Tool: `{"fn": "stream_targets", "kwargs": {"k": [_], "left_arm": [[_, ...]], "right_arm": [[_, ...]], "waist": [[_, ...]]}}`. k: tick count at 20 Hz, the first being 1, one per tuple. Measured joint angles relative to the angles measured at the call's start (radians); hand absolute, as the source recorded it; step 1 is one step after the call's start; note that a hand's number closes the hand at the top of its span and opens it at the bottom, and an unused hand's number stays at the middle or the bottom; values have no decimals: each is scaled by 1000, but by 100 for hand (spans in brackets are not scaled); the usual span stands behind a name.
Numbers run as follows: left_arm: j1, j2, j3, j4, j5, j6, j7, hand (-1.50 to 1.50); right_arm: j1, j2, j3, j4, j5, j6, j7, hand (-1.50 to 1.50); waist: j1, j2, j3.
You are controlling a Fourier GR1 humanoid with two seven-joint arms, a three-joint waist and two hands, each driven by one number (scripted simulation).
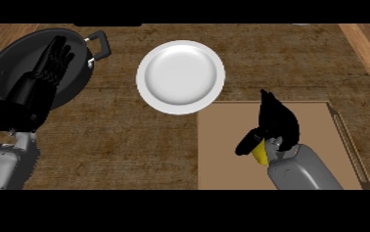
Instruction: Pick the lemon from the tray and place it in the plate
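Fingers (pixel 278 118) of R hand open over 1 lemon (pixel 259 153) on 1 tray (pixel 231 143); 1 plate (pixel 180 77).

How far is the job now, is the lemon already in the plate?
Not yet. The right hand is over the tray, its fingers still open over the lemon, so the pick is not done. The white plate holds nothing. Grasping, carrying and placing remain. The left hand rests open.

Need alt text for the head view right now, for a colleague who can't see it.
The right hand is open above a yellow lemon on the tan tray. The white plate sits up-left; the left hand rests open over a black pan.
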State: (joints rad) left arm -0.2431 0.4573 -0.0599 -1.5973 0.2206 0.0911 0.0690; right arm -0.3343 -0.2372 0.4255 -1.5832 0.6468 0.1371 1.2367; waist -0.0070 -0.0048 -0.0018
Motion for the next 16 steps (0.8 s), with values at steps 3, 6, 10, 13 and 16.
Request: {"fn": "stream_targets", "kwargs": {"k": [3,6,10,13,16], "left_arm": [[-3,-7,0,10,-7,-6,-7,0],[-25,-15,-2,18,-17,-4,5,0],[-32,-29,-1,19,-19,-11,14,0],[-29,-33,0,2,-26,-10,28,0],[-29,-38,10,3,-33,-10,23,0]], "right_arm": [[25,7,-13,1,7,16,-6,-150],[69,18,-18,-2,17,27,-28,-150],[108,49,-31,21,32,38,-51,-150],[144,54,-48,24,44,47,-67,-150],[162,72,-62,48,69,46,-76,-150]], "waist": [[0,2,0],[-2,2,1],[2,3,1],[3,3,1],[5,2,0]]}}
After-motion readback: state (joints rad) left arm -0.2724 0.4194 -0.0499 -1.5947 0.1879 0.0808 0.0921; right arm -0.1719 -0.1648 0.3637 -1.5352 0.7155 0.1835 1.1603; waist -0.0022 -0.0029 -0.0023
